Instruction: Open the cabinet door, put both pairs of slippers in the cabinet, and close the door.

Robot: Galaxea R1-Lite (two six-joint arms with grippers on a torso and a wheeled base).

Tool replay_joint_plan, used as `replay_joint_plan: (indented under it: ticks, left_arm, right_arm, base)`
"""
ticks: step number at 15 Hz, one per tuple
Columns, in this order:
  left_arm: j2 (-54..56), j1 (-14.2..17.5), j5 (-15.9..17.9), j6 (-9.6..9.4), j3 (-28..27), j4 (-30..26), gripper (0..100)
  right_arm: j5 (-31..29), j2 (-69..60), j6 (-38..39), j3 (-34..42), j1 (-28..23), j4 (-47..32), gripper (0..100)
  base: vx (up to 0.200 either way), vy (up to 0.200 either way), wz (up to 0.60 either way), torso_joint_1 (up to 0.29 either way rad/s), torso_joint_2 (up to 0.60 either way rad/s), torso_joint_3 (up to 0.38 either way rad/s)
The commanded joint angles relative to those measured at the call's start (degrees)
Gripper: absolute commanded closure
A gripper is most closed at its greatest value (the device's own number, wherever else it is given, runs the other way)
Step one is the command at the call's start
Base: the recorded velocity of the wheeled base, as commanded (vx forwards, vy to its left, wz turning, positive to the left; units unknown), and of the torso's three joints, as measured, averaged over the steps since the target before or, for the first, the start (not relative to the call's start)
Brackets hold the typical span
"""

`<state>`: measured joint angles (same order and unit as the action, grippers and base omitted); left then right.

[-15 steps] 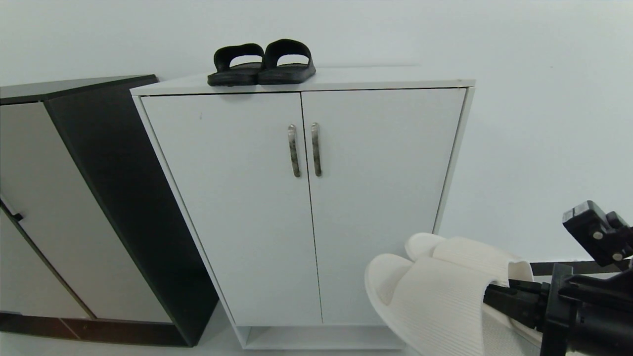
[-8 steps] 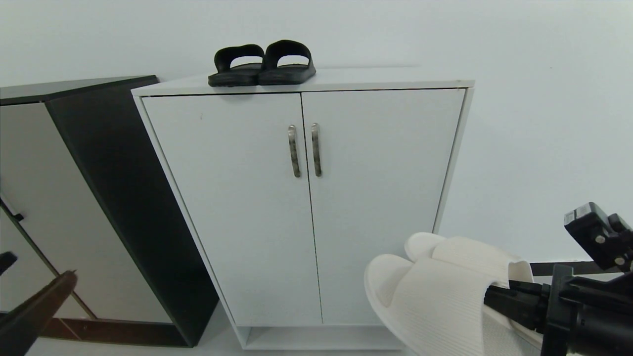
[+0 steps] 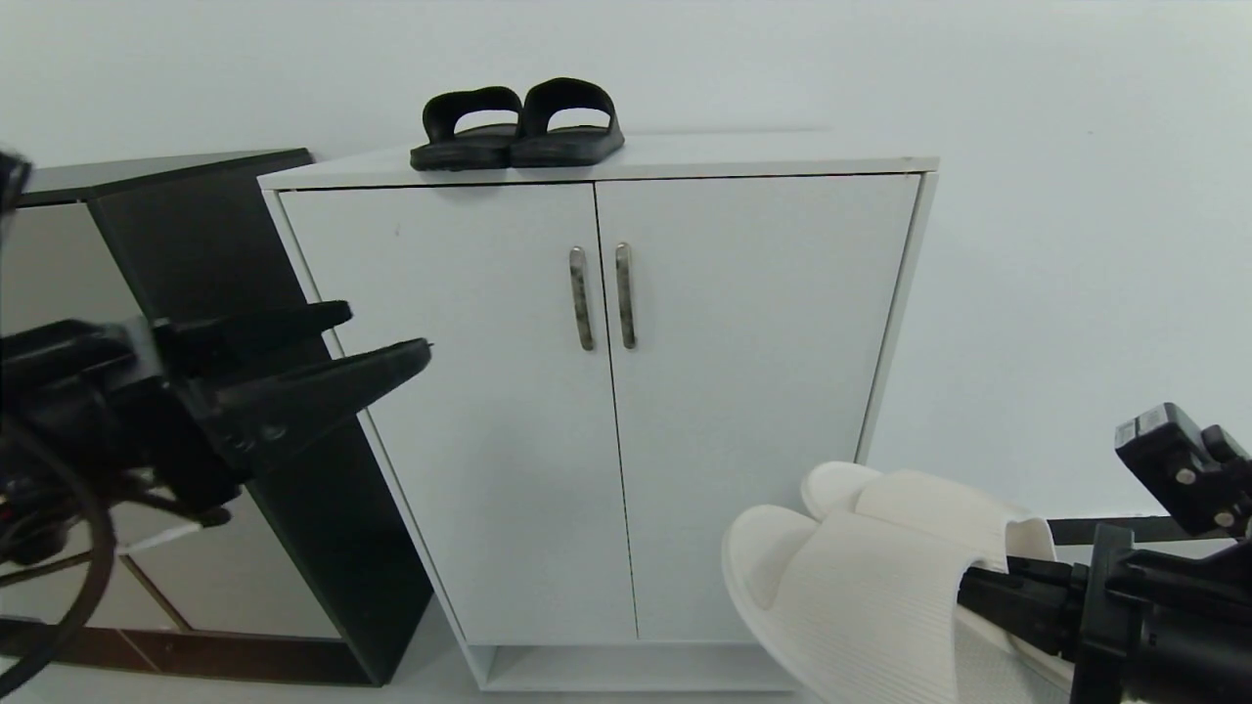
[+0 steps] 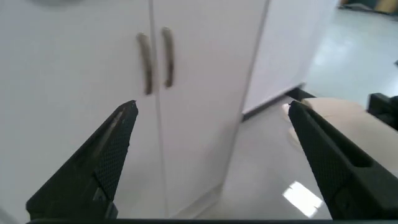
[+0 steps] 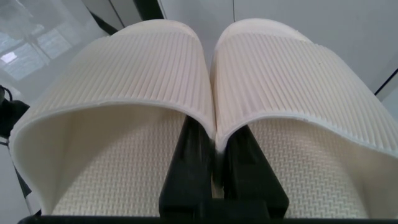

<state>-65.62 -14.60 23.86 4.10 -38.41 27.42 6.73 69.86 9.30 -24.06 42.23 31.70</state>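
Left hand (image 3: 386, 330) (image 4: 211, 109): wide open, holding nothing. It sits in front of the cabinet's (image 3: 763, 411) left door (image 3: 469, 411), over that door's outer edge at about handle height, fingers aimed at the cabinet front.

Right hand (image 3: 963, 582) (image 5: 214, 143): clamped on the white slippers (image 3: 861, 577) (image 5: 149, 68). One finger goes inside each slipper and the two adjoining inner side walls are pinched between them. The pair is side by side, touching, held low in front of the cabinet's right door (image 3: 753, 411), near its lower outer corner, toes toward the cabinet.

Cabinet: white, two doors, both shut. Left handle (image 3: 581, 298) (image 4: 144, 64) and right handle (image 3: 626, 296) (image 4: 166, 58) are upright metal bars just either side of the centre seam. Neither hand is touching them.

Black slippers (image 3: 518, 127): on the cabinet top, above the left door and close to the seam, side by side and touching, toes toward the cabinet's front edge.

Dark cabinet (image 3: 245, 244) stands right against the white cabinet's left side, and the left hand partly overlaps it in the head view. Plain pale wall (image 3: 1076, 196) sits behind and to the right of the cabinet.
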Motion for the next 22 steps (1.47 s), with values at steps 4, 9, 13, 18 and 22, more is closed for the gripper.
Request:
replay_joint_plan:
  ticks: [4,9,13,18,22]
  left_arm:
    - [-19.2,-0.2,14.6,5.4,-15.8,0.0,0]
    - [-26.5,-0.2,28.9,14.45,-25.1,-0.2,0]
    - [-30.5,-3.9,25.4,13.75,-27.7,-0.3,0]
    - [-35.6,-5.6,16.7,8.56,-32.3,-0.3,0]
    - [-38.4,-5.0,15.8,8.56,-34.2,-0.3,0]
  right_arm:
    - [0.0,0.4,0.0,0.2,0.0,0.0,100]
    - [0.0,1.1,0.0,0.5,0.0,0.0,100]
    - [0.0,0.9,0.0,0.5,0.0,0.1,100]
    - [0.0,0.8,0.0,0.5,0.0,0.1,100]
    - [0.0,0.9,0.0,0.6,0.0,0.1,100]
  base:
    - [0.0,0.0,0.0,0.0,0.0,0.0]
    - [0.0,0.0,0.0,0.0,0.0,0.0]
    - [0.0,0.0,0.0,0.0,0.0,0.0]
    - [0.0,0.0,0.0,0.0,0.0,0.0]
    - [0.0,0.0,0.0,0.0,0.0,0.0]
